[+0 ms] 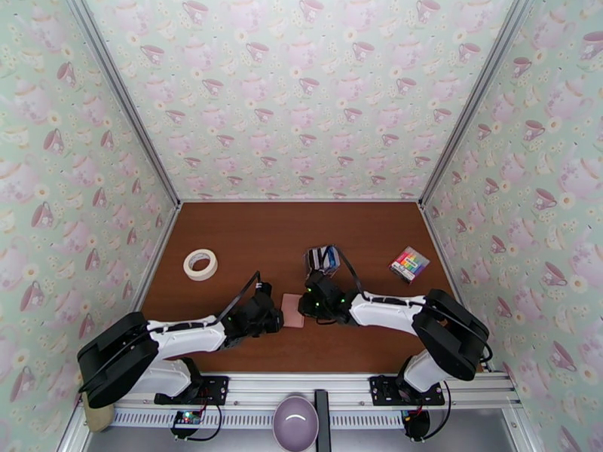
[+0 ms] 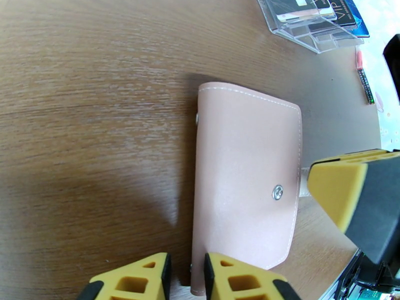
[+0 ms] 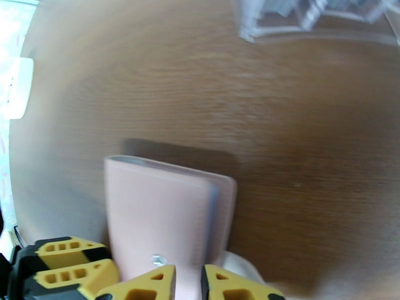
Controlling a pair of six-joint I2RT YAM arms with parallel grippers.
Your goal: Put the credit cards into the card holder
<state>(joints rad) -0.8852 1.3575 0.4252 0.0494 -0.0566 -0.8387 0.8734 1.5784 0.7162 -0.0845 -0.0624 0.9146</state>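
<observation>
Left wrist view: my left end effector (image 2: 186, 276) and right end effector (image 3: 188, 282), nearly closed, pinch opposite edges of the pale pink fold-over card holder (image 2: 245, 171); such thin grips could slip.

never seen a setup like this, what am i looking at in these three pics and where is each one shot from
These are two robot arms bolted to a brown table. The wide picture looks down from above and behind them. The other two come from a camera on each wrist, so each shows its own yellow gripper up close. On the table lie a tape roll, a striped block, a clear stand of credit cards and a pink card holder. The left gripper seems to pinch the holder's edge; the right gripper pinches its snap tab.
</observation>
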